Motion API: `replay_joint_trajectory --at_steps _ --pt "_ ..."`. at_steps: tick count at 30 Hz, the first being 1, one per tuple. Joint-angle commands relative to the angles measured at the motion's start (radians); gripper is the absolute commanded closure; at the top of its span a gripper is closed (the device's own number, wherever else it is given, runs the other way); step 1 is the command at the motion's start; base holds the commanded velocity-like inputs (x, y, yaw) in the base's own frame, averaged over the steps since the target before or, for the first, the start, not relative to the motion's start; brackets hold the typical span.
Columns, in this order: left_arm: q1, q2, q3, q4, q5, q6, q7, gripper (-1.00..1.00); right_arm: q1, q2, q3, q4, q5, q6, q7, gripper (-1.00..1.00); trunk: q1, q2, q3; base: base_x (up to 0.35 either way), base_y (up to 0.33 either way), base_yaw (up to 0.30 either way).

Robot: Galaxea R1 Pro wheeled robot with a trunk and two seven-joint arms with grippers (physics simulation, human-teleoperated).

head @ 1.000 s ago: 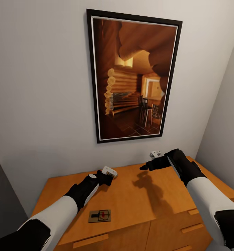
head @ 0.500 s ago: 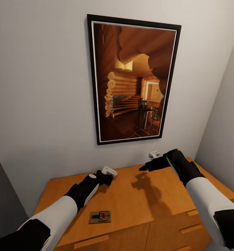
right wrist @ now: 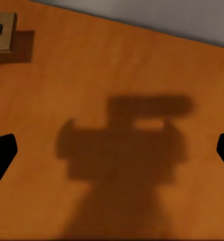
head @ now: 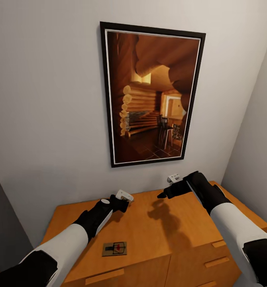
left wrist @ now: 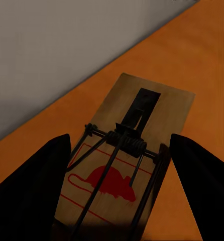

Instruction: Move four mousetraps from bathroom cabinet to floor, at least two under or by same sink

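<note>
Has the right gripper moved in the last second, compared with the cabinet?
Yes, slightly. The right gripper has drifted left over the cabinet top, and its shadow shifted left with it.

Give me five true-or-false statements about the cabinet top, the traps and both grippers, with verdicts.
1. A mousetrap lies flat on the cabinet top near its front edge. True.
2. The left gripper has its fingers spread either side of a second mousetrap. True.
3. The right gripper grips a mousetrap. False: it hangs open above bare wood.
4. A mirror hangs above the cabinet. False: it is a framed picture.
5. A cabinet drawer stands open. False: the visible fronts are shut.
</note>
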State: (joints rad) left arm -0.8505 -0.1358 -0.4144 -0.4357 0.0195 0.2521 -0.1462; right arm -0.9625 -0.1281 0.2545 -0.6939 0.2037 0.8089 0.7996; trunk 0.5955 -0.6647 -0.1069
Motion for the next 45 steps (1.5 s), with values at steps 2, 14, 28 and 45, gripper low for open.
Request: replay_joint_trajectory --at_steps 2,14,28,45 --pt "-0.001 0.001 -0.003 -0.001 0.002 0.006 -0.001 1.0 -0.001 -0.001 0.003 -0.002 0.011 0.001 0.009 -1.0 -0.007 0.013 0.004 -0.027 0.0 0.0" --pt "-0.001 0.002 -0.001 -0.001 0.002 0.007 0.0 1.0 -0.001 -0.001 0.003 -0.002 0.012 0.0 0.009 -1.0 -0.053 0.097 0.042 -0.088 -0.018 0.0" --pt "-0.001 0.002 -0.002 -0.002 0.003 0.006 0.001 1.0 -0.001 -0.004 0.002 -0.001 0.012 -0.019 0.007 -1.0 -0.099 0.181 0.08 -0.157 -0.035 0.0" --pt "-0.001 0.001 -0.003 -0.01 0.004 0.003 0.0 1.0 -0.001 -0.004 0.003 0.0 0.008 -0.07 0.006 -1.0 -0.099 0.181 0.075 -0.001 0.0 0.114"
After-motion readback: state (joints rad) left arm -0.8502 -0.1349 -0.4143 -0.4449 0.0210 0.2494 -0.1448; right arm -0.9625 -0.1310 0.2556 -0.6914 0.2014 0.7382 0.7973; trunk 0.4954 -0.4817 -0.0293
